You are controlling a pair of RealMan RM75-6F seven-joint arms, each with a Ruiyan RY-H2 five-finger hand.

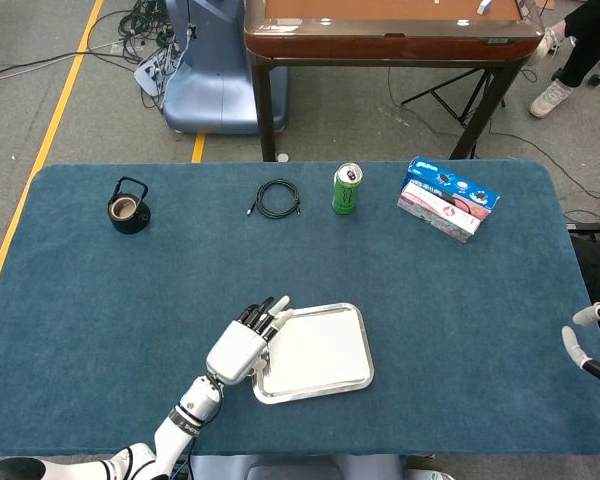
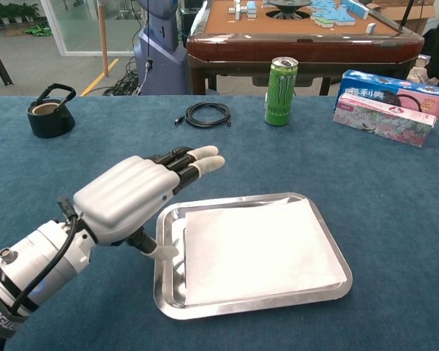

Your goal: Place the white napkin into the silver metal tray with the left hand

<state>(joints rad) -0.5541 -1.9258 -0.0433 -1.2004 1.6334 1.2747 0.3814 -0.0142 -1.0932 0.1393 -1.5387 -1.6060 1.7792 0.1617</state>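
The white napkin (image 2: 257, 248) (image 1: 318, 350) lies flat inside the silver metal tray (image 2: 334, 252) (image 1: 360, 340) near the table's front edge. My left hand (image 2: 135, 196) (image 1: 242, 345) hovers at the tray's left rim, fingers stretched out and apart, holding nothing; its thumb tip hangs over the tray's left edge beside the napkin. Of my right hand (image 1: 587, 342), only a small part shows at the far right edge of the head view, over the table's right edge; two of its white fingertips can be made out.
Along the back of the blue table (image 1: 460, 300) stand a black kettle (image 1: 128, 206), a coiled black cable (image 1: 277, 199), a green drink can (image 2: 281, 81) and a tissue box (image 2: 386, 99). A wooden table (image 2: 300, 29) stands beyond.
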